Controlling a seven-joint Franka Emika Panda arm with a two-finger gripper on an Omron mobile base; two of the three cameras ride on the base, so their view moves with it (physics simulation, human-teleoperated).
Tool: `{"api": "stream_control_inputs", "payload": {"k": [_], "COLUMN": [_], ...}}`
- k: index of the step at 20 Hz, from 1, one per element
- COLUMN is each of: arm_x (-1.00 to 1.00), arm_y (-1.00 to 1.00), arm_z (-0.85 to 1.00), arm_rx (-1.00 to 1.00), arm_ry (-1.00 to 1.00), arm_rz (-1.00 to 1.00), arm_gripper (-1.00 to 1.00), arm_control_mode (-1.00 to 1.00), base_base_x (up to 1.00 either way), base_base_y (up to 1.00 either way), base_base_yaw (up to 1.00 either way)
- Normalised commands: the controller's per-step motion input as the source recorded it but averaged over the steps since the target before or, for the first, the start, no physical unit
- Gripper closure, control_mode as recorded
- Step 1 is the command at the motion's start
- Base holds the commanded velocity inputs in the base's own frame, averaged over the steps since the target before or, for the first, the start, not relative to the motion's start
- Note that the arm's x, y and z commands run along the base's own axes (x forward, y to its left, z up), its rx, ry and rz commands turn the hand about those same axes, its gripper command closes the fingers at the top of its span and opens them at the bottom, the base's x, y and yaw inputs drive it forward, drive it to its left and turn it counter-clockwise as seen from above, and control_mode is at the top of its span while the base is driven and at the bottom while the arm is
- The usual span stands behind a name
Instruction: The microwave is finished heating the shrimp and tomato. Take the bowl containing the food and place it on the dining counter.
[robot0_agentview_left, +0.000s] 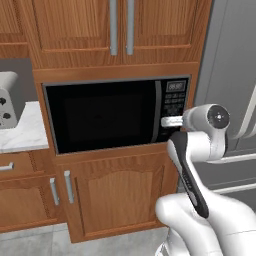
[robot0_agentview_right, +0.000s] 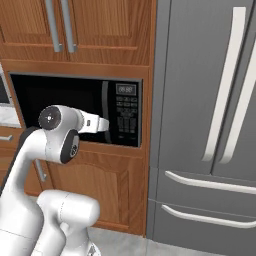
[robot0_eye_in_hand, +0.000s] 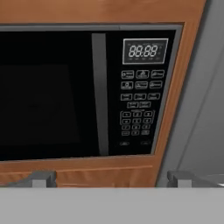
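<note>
While the microwave (robot0_eye_in_hand: 87, 92) carries no brand name that can be read, its display at the top of the button panel (robot0_eye_in_hand: 140, 105) shows four digits that look like 88:88; the markings on the keys below are too small to make out. One microwave is in view, built into wooden cabinetry, its black glass door shut and one vertical bar handle (robot0_eye_in_hand: 99, 92) running down the door just left of the panel. Above it are two cabinet doors, each with one grey handle (robot0_agentview_left: 114, 27); below it the left base view shows two more doors with two short handles. One toaster oven (robot0_agentview_left: 9, 100) stands on a small marble top (robot0_agentview_left: 25, 130) to the left, and one grey refrigerator (robot0_agentview_right: 210, 125) with long pale handles stands directly right of the cabinet column.

The gripper (robot0_eye_in_hand: 111, 180) has its two fingertips (robot0_eye_in_hand: 41, 178) spread as far apart as they go, one at each lower corner of the hand view, with nothing between them and nothing touched. It points at the lower right of the microwave front, near the panel but apart from it. What lies inside the microwave cannot be seen through the dark glass.
</note>
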Motion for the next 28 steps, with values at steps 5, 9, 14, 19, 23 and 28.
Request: {"api": "stream_control_inputs", "payload": {"k": [5, 9, 14, 19, 23, 28], "arm_x": [0.57, 0.6, 0.58, 0.64, 0.72, 0.66], "arm_y": [0.05, 0.12, 0.07, 0.0, 0.0, 0.0], "arm_z": [0.0, 0.0, -0.03, -0.11, -0.12, -0.14], "arm_rx": [0.0, 0.0, 0.0, 0.0, 0.02, 0.04], "arm_ry": [-0.05, 0.0, 0.0, 0.0, 0.0, 0.0], "arm_rz": [0.0, 0.0, 0.0, 0.0, 0.0, 0.0], "arm_gripper": [-1.0, -1.0, -1.0, -1.0, -1.0, -1.0], "arm_control_mode": [-1.0, -1.0, -1.0, -1.0, -1.0, -1.0], "base_base_x": [0.0, 0.0, 0.0, 0.0, 0.0, 0.0], "base_base_y": [0.0, 0.0, 0.0, 0.0, 0.0, 0.0], "base_base_yaw": [0.0, 0.0, 0.0, 0.0, 0.0, 0.0]}}
